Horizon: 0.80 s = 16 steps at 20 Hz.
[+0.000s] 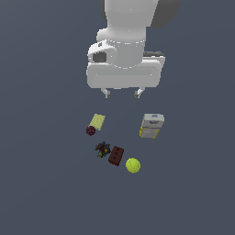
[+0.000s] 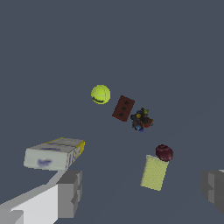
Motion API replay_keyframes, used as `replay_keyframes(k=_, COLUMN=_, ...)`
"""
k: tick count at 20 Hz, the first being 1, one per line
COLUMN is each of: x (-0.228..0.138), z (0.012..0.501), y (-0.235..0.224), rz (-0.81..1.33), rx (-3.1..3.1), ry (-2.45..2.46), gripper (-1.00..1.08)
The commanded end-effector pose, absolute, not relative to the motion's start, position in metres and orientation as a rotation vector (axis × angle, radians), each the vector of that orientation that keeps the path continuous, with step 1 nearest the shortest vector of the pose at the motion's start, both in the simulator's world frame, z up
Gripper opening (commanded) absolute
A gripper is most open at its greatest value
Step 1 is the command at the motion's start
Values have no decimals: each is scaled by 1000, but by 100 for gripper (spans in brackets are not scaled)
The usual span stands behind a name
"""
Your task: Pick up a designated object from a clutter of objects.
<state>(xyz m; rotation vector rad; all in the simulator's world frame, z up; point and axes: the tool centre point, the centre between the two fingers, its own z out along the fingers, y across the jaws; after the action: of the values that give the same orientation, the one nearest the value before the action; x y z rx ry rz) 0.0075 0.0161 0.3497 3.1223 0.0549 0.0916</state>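
Exterior view: plain dark grey-blue floor (image 1: pixel 46 183), clutter scattered; gripper (image 1: pixel 123 93) spread wide, holding nothing.

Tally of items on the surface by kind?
Balls: 2 (tennis ball, maroon ball)
Boxes: 1 (grey-white carton)
Bricks: 1 (red-brown brick)
Cards: 1 (yellow-green card)
Toys: 1 (multicoloured toy)
Total: 6

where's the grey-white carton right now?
The grey-white carton lies at the exterior view's right of the clutter, apart from the rest, across from the yellow-green card and above the tennis ball in that picture.
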Motion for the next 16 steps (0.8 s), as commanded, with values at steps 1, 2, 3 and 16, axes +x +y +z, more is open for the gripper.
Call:
replay_keyframes(k=1, x=7, z=350, y=16, rz=92, rx=3122, ry=55, gripper=100)
replay_keyframes(k=2, x=8, z=350, y=17, rz=93, rx=3122, ry=56, gripper=100)
replay_keyframes(k=3, x=8, z=352, y=19, rz=98, rx=3122, ry=61, gripper=100)
replay_keyframes(k=16, x=12, z=373, y=44, rz=162, rx=3114, ry=115, gripper=100)
